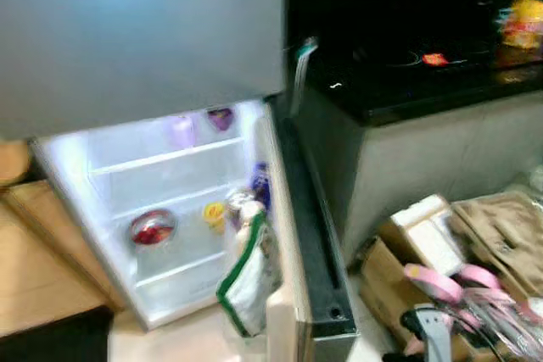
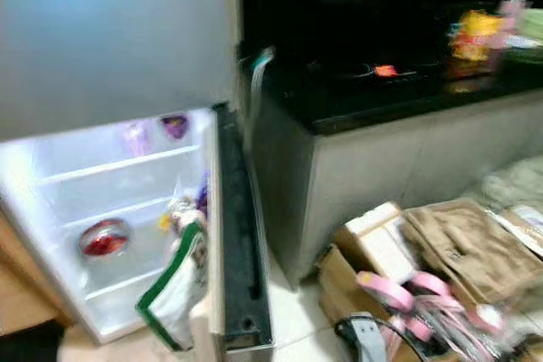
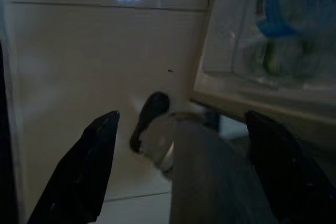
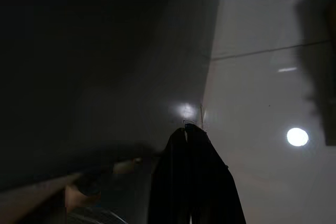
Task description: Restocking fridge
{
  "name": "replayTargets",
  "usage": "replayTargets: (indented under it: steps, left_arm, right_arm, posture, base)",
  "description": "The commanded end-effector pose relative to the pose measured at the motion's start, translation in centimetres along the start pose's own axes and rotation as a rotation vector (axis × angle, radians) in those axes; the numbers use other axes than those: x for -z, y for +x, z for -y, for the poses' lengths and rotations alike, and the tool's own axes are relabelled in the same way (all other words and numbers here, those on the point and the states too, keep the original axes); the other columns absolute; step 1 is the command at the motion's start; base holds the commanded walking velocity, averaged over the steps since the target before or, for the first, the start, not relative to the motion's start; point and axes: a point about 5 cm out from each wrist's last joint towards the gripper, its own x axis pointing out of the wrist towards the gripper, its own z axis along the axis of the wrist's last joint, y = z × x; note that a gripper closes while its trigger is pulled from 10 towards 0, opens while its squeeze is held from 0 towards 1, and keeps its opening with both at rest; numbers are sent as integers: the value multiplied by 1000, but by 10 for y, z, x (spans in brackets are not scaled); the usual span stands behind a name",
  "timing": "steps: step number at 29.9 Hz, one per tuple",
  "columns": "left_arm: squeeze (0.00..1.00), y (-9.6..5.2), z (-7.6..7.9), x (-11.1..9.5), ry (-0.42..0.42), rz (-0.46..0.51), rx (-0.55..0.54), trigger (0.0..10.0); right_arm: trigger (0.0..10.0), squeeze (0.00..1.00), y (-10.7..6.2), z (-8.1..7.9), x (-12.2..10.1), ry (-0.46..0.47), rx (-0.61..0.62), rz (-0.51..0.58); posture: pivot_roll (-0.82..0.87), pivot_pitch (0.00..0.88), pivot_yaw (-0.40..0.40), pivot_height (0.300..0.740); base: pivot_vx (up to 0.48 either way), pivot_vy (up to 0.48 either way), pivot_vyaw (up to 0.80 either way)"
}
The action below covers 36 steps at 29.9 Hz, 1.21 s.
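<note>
Fridge [image 1: 170,201]: lower compartment stands open and lit, ahead and to the robot's left; upper door above it is closed.
Open door [image 1: 310,235]: swung out toward the robot, seen edge-on, between the lit shelves and the dark counter [image 1: 424,82].
Shelves: a clear bowl of red food [image 1: 153,228] on the lowest shelf, a yellow item [image 1: 214,212] beside it, purple tubs [image 1: 219,118] on the top shelf. Plenty of bare shelf left, so I'd say the restocking is far from done.
Bag [image 1: 248,281]: a white bag with green trim leans at a slant in the door rack, long axis tilted, with bottles just behind it.
Stock on the floor: cardboard boxes [image 1: 424,243] and folded brown bags [image 1: 501,235] to the robot's right, near the counter base.
Key relation: the supplies lie on the right, the fridge on the left, so the right arm looks nearer to whatever gets picked up.
Left gripper [image 3: 184,166]: hangs low, pointed at the pale floor by the fridge base, fingers [image 3: 84,171] spread wide, nothing between them.
Right gripper [image 4: 193,182]: hangs idle over the tiled floor in shade, fingers pressed together, empty.
Picture quality: head views are blurred, so small items stay unclear.
</note>
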Motion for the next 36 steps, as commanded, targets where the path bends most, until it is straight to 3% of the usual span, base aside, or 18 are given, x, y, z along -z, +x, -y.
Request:
replayTargets:
  steps: [1,11,16,21,24,30,32,33,34,36]
  left_arm:
    - [0,-3,-6,8,-2,-27,-19,10000]
    - [0,-3,-5,9,-3,-27,-17,10000]
    - [0,-3,-5,9,-4,-26,-17,10000]
    - [0,-3,-5,9,-5,-26,-17,10000]
    - [0,-3,-5,9,-4,-28,-16,10000]
    - [0,-3,-5,9,-3,-29,-16,10000]
    - [0,-4,-5,9,-3,-28,-16,10000]
    - [0,-4,-6,9,-2,-29,-17,10000]
    - [0,-4,-6,9,-2,-29,-17,10000]
    - [0,-4,-6,9,-1,-30,-16,10000]
  right_arm:
    - [10000,0,0,-2,7,8,15,-19]
    - [10000,0,-4,4,18,14,92,-61]
    - [10000,0,-6,8,21,8,152,-83]
    - [10000,0,-11,12,35,-45,219,-188]
    - [10000,0,-16,15,46,-131,256,-278]
    - [10000,0,-18,17,50,-191,270,-326]
    - [10000,0,-16,16,48,-230,247,-329]
    - [10000,0,-7,8,33,-259,174,-259]
    - [10000,0,-7,8,33,-259,174,-259]
    - [10000,0,11,-9,-5,-290,40,-92]
  posture:
    - [-148,0,-21,740]
    - [-148,0,-23,740]
    - [-148,0,-23,740]
    - [-148,0,-23,740]
    - [-148,0,-23,740]
    - [-148,0,-23,740]
    - [-149,0,-21,740]
    - [-153,0,-20,740]
    - [-153,0,-20,740]
    - [-153,0,-20,740]
  base:
    - [0,0,775]
    - [0,0,775]
    - [0,0,0]
    - [0,0,0]
    - [0,0,0]
    - [0,0,0]
    - [0,0,0]
    - [0,0,0]
    - [0,0,0]
    - [0,0,0]
